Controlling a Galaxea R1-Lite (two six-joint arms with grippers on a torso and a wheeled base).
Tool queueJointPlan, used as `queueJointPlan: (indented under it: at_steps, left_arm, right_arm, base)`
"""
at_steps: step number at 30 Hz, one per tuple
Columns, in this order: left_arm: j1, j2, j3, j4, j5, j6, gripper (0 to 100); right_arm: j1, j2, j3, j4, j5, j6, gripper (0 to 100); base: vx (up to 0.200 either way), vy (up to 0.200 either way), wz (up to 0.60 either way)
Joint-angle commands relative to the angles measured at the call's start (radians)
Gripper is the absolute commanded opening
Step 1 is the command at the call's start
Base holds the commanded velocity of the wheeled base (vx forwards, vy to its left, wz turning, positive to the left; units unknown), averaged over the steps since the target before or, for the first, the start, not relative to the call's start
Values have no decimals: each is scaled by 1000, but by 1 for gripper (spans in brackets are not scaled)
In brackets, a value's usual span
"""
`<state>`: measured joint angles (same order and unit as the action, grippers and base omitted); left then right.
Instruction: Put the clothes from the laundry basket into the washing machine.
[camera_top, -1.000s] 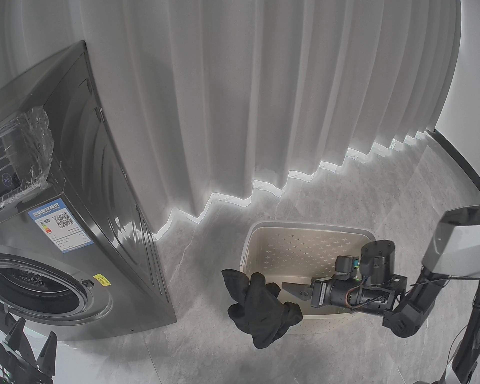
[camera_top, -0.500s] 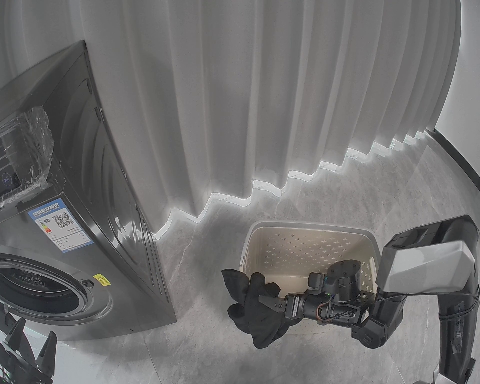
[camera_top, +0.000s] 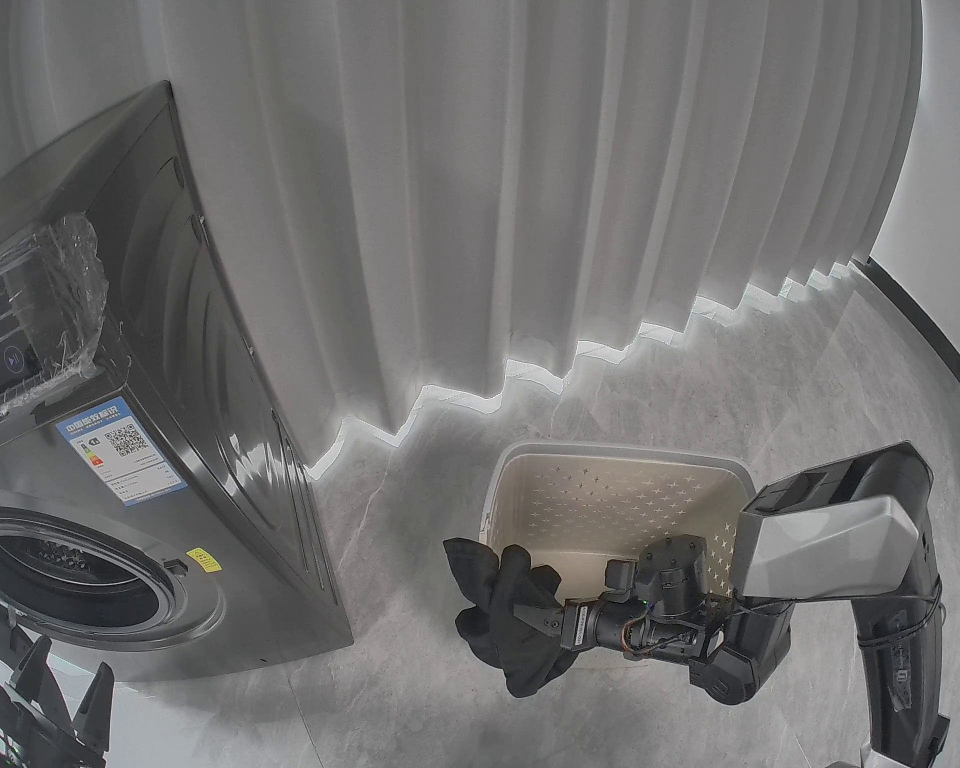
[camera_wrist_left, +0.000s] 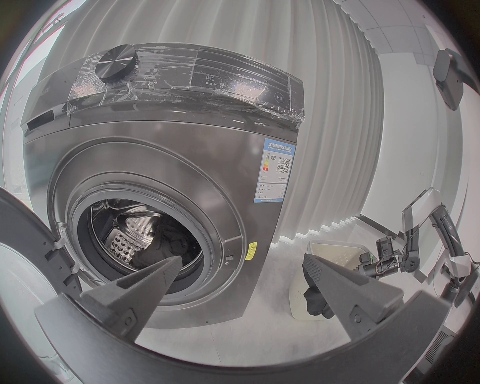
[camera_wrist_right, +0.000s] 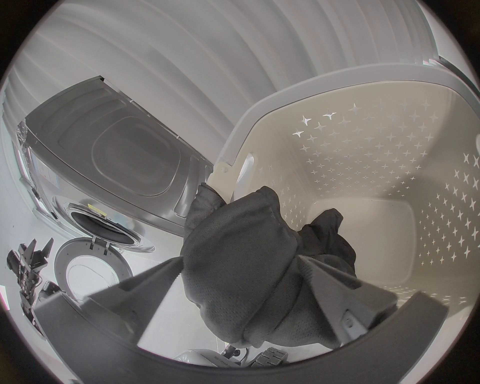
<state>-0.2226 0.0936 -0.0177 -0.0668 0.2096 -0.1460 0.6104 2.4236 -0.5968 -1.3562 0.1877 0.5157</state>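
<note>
A grey front-loading washing machine (camera_top: 150, 430) stands on the pale marble-patterned floor (camera_top: 400, 690). Clear plastic film (camera_wrist_left: 190, 80) is still wrapped over its control panel, and its round door (camera_wrist_right: 92, 265) is swung open. Some dark clothes (camera_wrist_left: 167, 245) lie inside the drum. White pleated curtains (camera_top: 520, 200) hang behind, reaching the floor just past the cream laundry basket (camera_top: 620, 470), which sits to the right of the machine and well apart from it. A black garment (camera_top: 505, 625) is draped over the basket's rim at the corner nearer the machine, part hanging outside and part hanging just inside. The basket wall rises between that inner part and the machine. The right gripper (camera_top: 528, 617) lies low across the basket's front edge and is pushed into the garment. Its fingers (camera_wrist_right: 330, 290) are spread wide on either side of the bunched cloth, not closed on it. The left gripper (camera_wrist_left: 240, 260) hangs in front of the machine's opening with its fingers apart and nothing between them.
</note>
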Motion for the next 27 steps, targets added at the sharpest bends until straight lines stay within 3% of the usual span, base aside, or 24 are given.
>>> queueJointPlan:
  at_steps: [1, 11, 19, 22, 23, 25, 26, 27]
  left_arm:
    - [0, 1, 18, -1, 1, 2, 100]
    - [0, 1, 18, -1, 1, 2, 100]
    - [0, 1, 18, -2, 1, 6, 100]
    - [0, 1, 18, -2, 2, 6, 100]
    - [0, 1, 18, -2, 7, 6, 100]
    - [0, 1, 18, -2, 7, 5, 100]
    - [0, 1, 18, -2, 7, 3, 100]
    - [0, 1, 18, -2, 7, 3, 100]
  right_arm:
    - [9, 2, -1, -3, 1, 0, 0]
    - [2, -20, 17, -27, 1, 0, 0]
    - [12, -255, 193, -198, 15, 4, 0]
    - [22, -342, 223, -198, 29, 27, 0]
    - [38, -416, 242, -198, 33, 72, 0]
    - [43, -431, 246, -198, 33, 83, 0]
    - [63, -515, 262, -198, 32, 122, 0]
    - [71, -541, 267, -198, 30, 124, 0]
  base:
    - [0, 0, 0]
    - [0, 0, 0]
    - [0, 0, 0]
    - [0, 0, 0]
    - [0, 0, 0]
    - [0, 0, 0]
    - [0, 0, 0]
    - [0, 0, 0]
